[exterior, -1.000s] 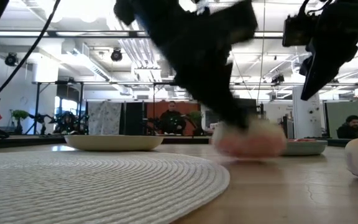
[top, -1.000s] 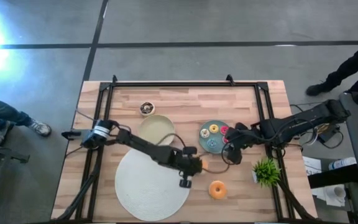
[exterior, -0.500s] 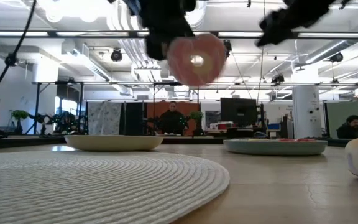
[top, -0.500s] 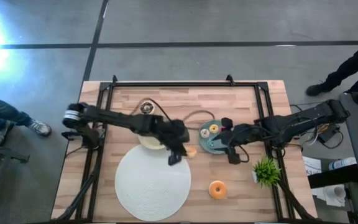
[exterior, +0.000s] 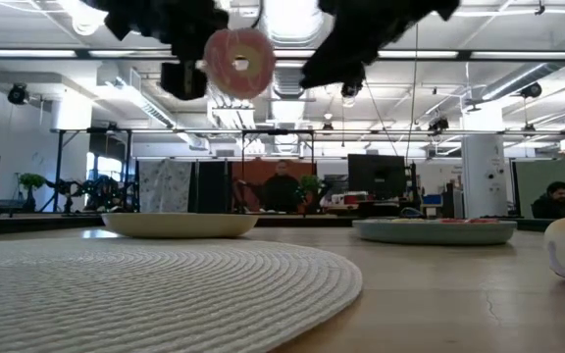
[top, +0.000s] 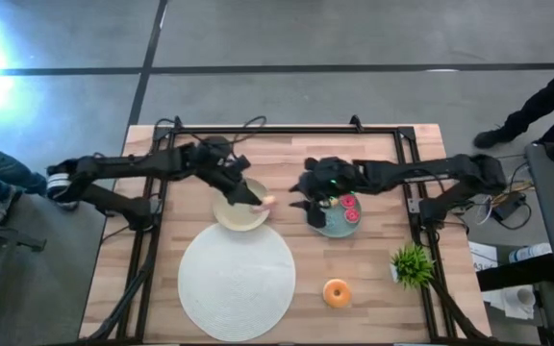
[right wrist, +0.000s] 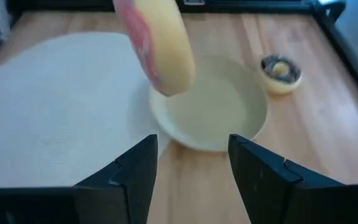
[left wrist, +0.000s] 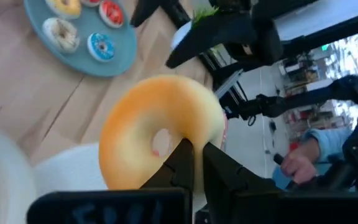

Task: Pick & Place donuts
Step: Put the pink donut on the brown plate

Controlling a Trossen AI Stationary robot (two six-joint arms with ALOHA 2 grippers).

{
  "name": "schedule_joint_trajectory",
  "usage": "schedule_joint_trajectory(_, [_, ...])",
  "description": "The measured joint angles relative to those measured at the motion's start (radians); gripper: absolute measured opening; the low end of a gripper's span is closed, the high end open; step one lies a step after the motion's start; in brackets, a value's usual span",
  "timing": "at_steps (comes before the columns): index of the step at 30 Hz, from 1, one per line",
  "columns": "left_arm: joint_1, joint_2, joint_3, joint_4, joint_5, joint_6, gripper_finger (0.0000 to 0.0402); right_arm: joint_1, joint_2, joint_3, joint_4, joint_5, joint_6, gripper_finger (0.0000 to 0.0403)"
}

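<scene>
My left gripper (top: 254, 199) is shut on a pink-iced donut (top: 266, 202) with a tan underside (left wrist: 157, 134). It holds the donut in the air over the right rim of the beige plate (top: 237, 210). My right gripper (top: 302, 192) hovers open and empty over the left edge of the teal plate (top: 333, 223), its fingers (right wrist: 135, 171) partly apart and pointing at the held donut (right wrist: 157, 50). Several small iced donuts (left wrist: 100, 45) lie on the teal plate. An orange donut (top: 336, 292) lies flat on the wood near the front edge. A dark brown donut (right wrist: 280, 71) lies behind the beige plate. My left gripper pinches the donut's ring (left wrist: 194, 134) between its two fingers (left wrist: 182, 158), beside the centre hole. It comes from the table's left side. The donut is lifted clear above the beige plate and stands on edge, its pink face (exterior: 238, 61) toward the table's near edge.
A large white woven mat (top: 237, 272) covers the near left of the table. A small green plant (top: 412, 261) stands near the right edge. Black frame rails run along the table's sides. People stand on the floor left and right of the table.
My left gripper has carried the pink donut from the table near the mat's right edge, up and toward the far left, until it hangs over the beige plate. My right gripper has moved from the teal plate's right side toward the table's left, across the plate to its left edge.
</scene>
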Motion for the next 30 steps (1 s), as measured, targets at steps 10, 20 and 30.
schedule_joint_trajectory(10, [0.077, -0.127, -0.151, -0.033, 0.018, 0.061, 0.0, -0.012, 0.255, 0.295, -0.057, -0.059, -0.162, 0.0206])
schedule_joint_trajectory(20, [0.132, -0.14, -0.234, -0.033, 0.051, 0.114, 0.0, -0.021, 0.383, 0.442, -0.113, -0.056, -0.233, 0.0269])
schedule_joint_trajectory(30, [0.147, -0.14, -0.225, -0.008, 0.075, 0.129, 0.0, -0.038, 0.417, 0.452, -0.075, -0.064, -0.249, 0.0274])
